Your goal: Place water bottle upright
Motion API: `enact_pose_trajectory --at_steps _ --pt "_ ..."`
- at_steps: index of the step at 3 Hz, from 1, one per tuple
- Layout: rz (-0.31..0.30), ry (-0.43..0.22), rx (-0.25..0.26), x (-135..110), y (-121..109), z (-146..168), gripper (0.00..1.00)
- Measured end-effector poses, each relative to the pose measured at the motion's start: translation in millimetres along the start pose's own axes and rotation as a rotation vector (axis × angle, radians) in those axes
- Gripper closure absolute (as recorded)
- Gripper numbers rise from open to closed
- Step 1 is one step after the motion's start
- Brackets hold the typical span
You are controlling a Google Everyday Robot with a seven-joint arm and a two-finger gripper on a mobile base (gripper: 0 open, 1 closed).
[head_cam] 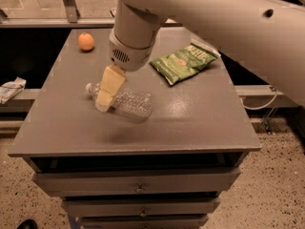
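The water bottle (129, 104) is a clear ribbed plastic bottle lying on its side on the grey table (200, 123), white cap pointing left. My gripper (106, 99) hangs from the big white arm and sits right over the bottle's neck end, covering the label band. Its cream-coloured fingers (109, 85) point down and to the left, overlapping the bottle.
A green chip bag (185, 62) lies flat at the back right of the table. An orange (86, 41) sits at the back left corner. The table has drawers below its front edge. A crumpled white cloth (10, 88) lies on a ledge to the left.
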State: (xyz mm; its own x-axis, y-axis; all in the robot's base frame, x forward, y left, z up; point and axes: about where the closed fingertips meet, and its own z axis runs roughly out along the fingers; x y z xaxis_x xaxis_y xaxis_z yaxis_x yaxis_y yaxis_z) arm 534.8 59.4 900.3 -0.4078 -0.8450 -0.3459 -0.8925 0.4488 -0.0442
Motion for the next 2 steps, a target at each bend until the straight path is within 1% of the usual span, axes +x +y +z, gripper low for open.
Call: enact_pose_trajectory --at_steps 1,2 --pt "0.03 -0.001 0.017 -3 -7 27 0.0" --pt "0.057 0.005 0.018 -4 -10 45 0.0"
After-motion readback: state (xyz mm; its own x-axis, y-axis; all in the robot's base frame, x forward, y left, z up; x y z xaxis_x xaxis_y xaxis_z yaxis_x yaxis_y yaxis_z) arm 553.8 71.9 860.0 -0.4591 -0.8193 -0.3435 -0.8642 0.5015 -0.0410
